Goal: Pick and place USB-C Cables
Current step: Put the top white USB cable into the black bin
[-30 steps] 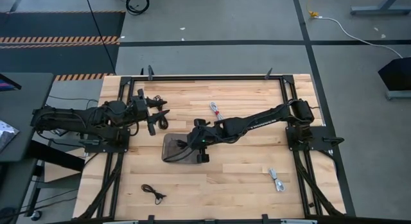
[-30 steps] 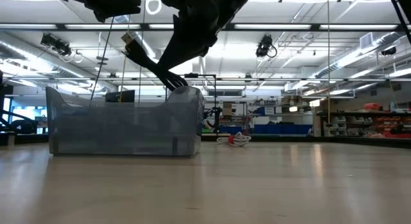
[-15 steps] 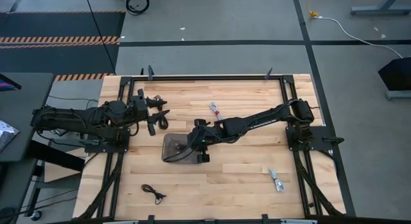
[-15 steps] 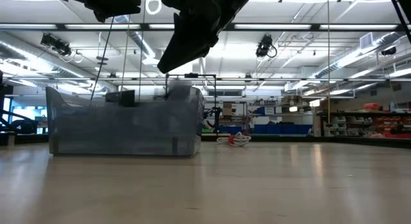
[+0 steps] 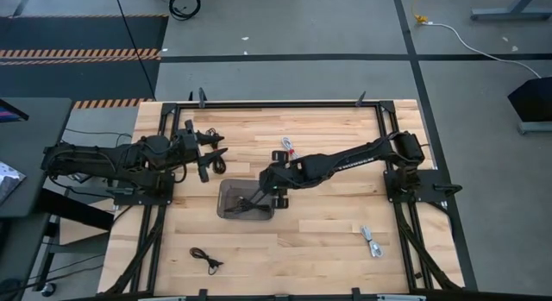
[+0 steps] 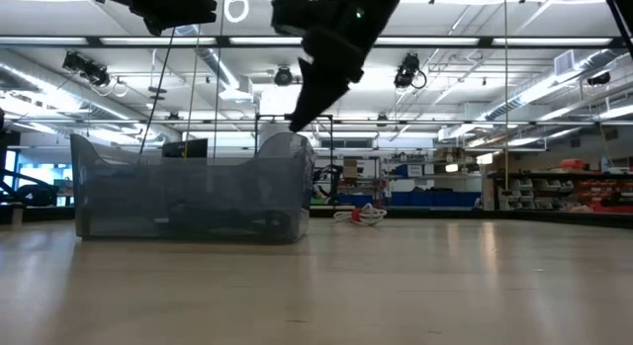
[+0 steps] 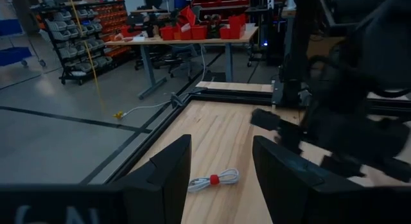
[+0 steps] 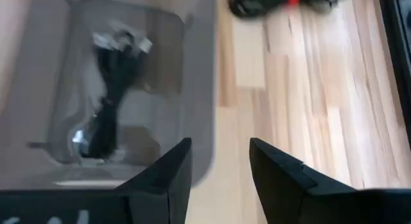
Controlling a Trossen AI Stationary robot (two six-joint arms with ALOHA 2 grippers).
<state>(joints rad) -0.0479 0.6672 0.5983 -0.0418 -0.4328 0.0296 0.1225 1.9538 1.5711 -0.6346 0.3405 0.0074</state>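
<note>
We can read no text, label, brand, number or sign anywhere but the name TROSSEN along our right arm in the high view; the pale marks at the bottom edge of the two wrist views are cut off and give us no letters we can make out

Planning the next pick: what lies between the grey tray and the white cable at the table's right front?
Only bare wood between tray and white cable, in the high view.
</note>
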